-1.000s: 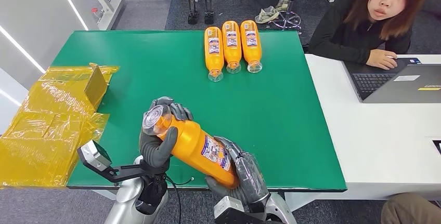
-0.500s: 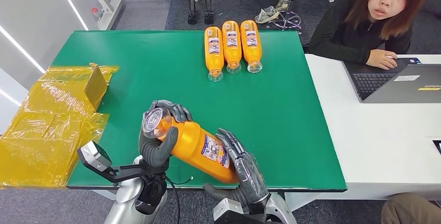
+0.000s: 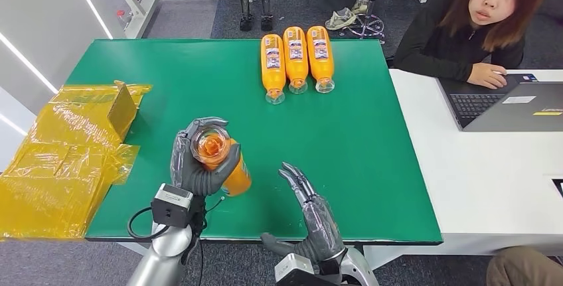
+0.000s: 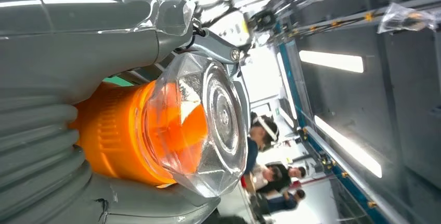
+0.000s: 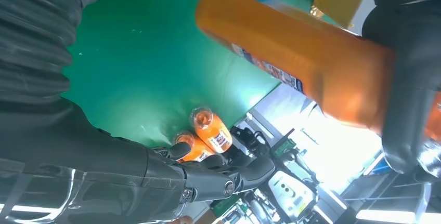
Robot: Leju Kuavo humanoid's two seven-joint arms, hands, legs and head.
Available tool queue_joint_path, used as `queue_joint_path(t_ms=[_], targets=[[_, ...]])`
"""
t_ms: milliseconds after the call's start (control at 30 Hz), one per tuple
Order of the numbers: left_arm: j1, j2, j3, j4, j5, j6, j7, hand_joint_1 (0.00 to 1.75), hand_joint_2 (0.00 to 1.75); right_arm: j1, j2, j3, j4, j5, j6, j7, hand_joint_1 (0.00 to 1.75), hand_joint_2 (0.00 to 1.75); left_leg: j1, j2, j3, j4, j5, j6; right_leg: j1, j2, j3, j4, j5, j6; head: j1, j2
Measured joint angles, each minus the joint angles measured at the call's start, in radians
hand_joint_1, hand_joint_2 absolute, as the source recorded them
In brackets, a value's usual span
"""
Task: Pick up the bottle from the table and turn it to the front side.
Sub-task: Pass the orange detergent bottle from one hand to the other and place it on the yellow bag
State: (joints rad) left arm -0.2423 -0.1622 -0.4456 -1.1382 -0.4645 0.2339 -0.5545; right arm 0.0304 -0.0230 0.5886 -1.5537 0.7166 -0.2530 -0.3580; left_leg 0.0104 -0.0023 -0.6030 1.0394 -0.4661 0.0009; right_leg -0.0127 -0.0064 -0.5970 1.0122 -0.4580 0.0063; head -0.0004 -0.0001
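While three bottles (image 3: 295, 58) lie beyond, left hand (image 3: 196, 166) grips bottle (image 3: 219, 156).

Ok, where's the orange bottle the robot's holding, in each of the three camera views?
Head view: the held bottle stands lower left of centre, cap toward the camera, gripped by the left hand.
Left wrist view: its clear cap and orange neck sit mid-frame.
Right wrist view: its orange body runs across the upper right.
Shared landmark: the green table, also in the right wrist view.
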Motion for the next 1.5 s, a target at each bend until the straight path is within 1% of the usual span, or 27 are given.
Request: queue_joint_path(t_ms=[100, 200, 300, 367, 433, 533, 667, 800, 933, 1100, 1133, 1233, 1267, 1367, 1500], targets=[[-0.019, 0.022, 0.002, 0.019, -0.050, 0.049, 0.001, 1.61, 1.75, -0.004, -0.006, 0.003, 0.004, -0.029, -0.004, -0.014, 0.00, 1.75, 0.000, 0.000, 0.000, 0.000, 0.000, 0.000, 0.000, 0.000, 0.000, 0.000, 0.000, 0.000, 0.000, 0.000], [-0.038, 0.043, 0.006, 0.034, -0.167, 0.147, 0.028, 1.58, 1.75, -0.014, -0.015, 0.010, 0.013, -0.050, -0.006, -0.021, 0.00, 1.75, 0.000, 0.000, 0.000, 0.000, 0.000, 0.000, 0.000, 0.000, 0.000, 0.000, 0.000, 0.000, 0.000, 0.000], [-0.062, 0.068, 0.007, 0.054, -0.352, 0.272, 0.087, 1.57, 1.75, -0.028, -0.019, 0.017, 0.022, -0.058, -0.004, -0.022, 0.00, 1.75, 0.000, 0.000, 0.000, 0.000, 0.000, 0.000, 0.000, 0.000, 0.000, 0.000, 0.000, 0.000, 0.000, 0.000], [-0.083, 0.084, 0.007, 0.077, -0.480, 0.338, 0.133, 1.57, 1.75, -0.041, -0.021, 0.024, 0.028, -0.065, -0.001, -0.021, 0.00, 1.75, 0.000, 0.000, 0.000, 0.000, 0.000, 0.000, 0.000, 0.000, 0.000, 0.000, 0.000, 0.000, 0.000, 0.000], [-0.110, 0.099, 0.008, 0.114, -0.602, 0.385, 0.181, 1.54, 1.75, -0.055, -0.021, 0.030, 0.033, -0.071, 0.005, -0.018, 0.00, 1.75, 0.000, 0.000, 0.000, 0.000, 0.001, 0.000, 0.000, 0.000, 0.000, 0.001, 0.000, 0.000, 0.000, 0.000], [-0.161, 0.122, 0.012, 0.207, -0.753, 0.430, 0.254, 1.52, 1.75, -0.076, -0.021, 0.036, 0.039, -0.073, 0.017, -0.010, 0.00, 1.75, 0.000, 0.000, 0.000, 0.000, 0.001, -0.001, 0.000, 0.000, 0.000, 0.001, 0.001, -0.001, 0.000, 0.000], [-0.236, 0.150, 0.022, 0.369, -0.900, 0.453, 0.348, 1.56, 1.75, -0.089, -0.021, 0.038, 0.041, -0.079, 0.021, -0.002, 0.00, 1.75, 0.000, 0.000, 0.000, 0.000, 0.002, -0.001, 0.000, 0.000, 0.000, 0.001, 0.001, -0.001, 0.000, 0.000], [-0.304, 0.183, 0.024, 0.533, -0.986, 0.448, 0.427, 1.56, 1.75, -0.092, -0.023, 0.038, 0.041, -0.090, 0.029, -0.002, 0.00, 1.75, 0.000, 0.001, 0.000, 0.000, 0.002, -0.002, 0.000, 0.001, 0.000, 0.002, 0.001, -0.001, 0.000, 0.000], [-0.350, 0.218, 0.024, 0.656, -1.049, 0.411, 0.506, 1.54, 1.75, -0.098, -0.028, 0.038, 0.044, -0.110, 0.037, -0.013, 0.00, 1.75, 0.000, 0.002, 0.000, 0.000, 0.002, -0.002, 0.000, 0.002, -0.001, 0.002, 0.001, -0.001, 0.000, 0.000], [-0.375, 0.263, 0.024, 0.758, -1.092, 0.339, 0.589, 1.46, 1.75, -0.100, -0.040, 0.040, 0.057, -0.134, 0.028, -0.035, 0.00, 1.75, 0.001, 0.002, 0.000, 0.000, 0.002, -0.002, 0.000, 0.002, -0.001, 0.002, 0.001, -0.001, 0.000, 0.000], [-0.376, 0.272, 0.024, 0.772, -1.095, 0.327, 0.599, 1.34, 1.75, -0.097, -0.043, 0.041, 0.059, -0.137, 0.023, -0.039, 0.00, 1.75, 0.000, 0.002, 0.000, 0.000, 0.002, -0.002, 0.000, 0.003, -0.001, 0.002, 0.001, -0.001, 0.000, 0.000], [-0.377, 0.300, 0.024, 0.807, -1.097, 0.291, 0.624, 0.26, 1.75, -0.087, -0.052, 0.045, 0.060, -0.139, 0.016, -0.046, 0.00, 1.75, 0.000, 0.003, 0.000, 0.000, 0.002, -0.002, 0.000, 0.004, -0.002, 0.002, 0.001, -0.001, 0.000, 0.000], [-0.376, 0.308, 0.024, 0.816, -1.097, 0.279, 0.632, 0.00, 1.75, -0.084, -0.054, 0.046, 0.060, -0.138, 0.016, -0.048, 0.00, 1.75, 0.000, 0.003, 0.000, 0.000, 0.002, -0.002, 0.000, 0.004, -0.002, 0.002, 0.001, -0.001, 0.000, 0.000], [-0.375, 0.330, 0.024, 0.835, -1.097, 0.256, 0.648, 0.00, 1.75, -0.080, -0.057, 0.051, 0.060, -0.137, 0.024, -0.051, 0.00, 1.75, 0.000, 0.003, 0.000, 0.000, 0.002, -0.002, 0.000, 0.003, -0.002, 0.002, 0.001, -0.001, 0.000, 0.000], [-0.370, 0.350, 0.024, 0.851, -1.093, 0.248, 0.665, 0.00, 1.75, -0.081, -0.059, 0.055, 0.063, -0.137, 0.046, -0.054, 0.00, 1.75, 0.000, 0.003, 0.000, 0.000, 0.002, -0.002, 0.000, 0.004, -0.002, 0.002, 0.001, -0.001, 0.000, 0.000]])
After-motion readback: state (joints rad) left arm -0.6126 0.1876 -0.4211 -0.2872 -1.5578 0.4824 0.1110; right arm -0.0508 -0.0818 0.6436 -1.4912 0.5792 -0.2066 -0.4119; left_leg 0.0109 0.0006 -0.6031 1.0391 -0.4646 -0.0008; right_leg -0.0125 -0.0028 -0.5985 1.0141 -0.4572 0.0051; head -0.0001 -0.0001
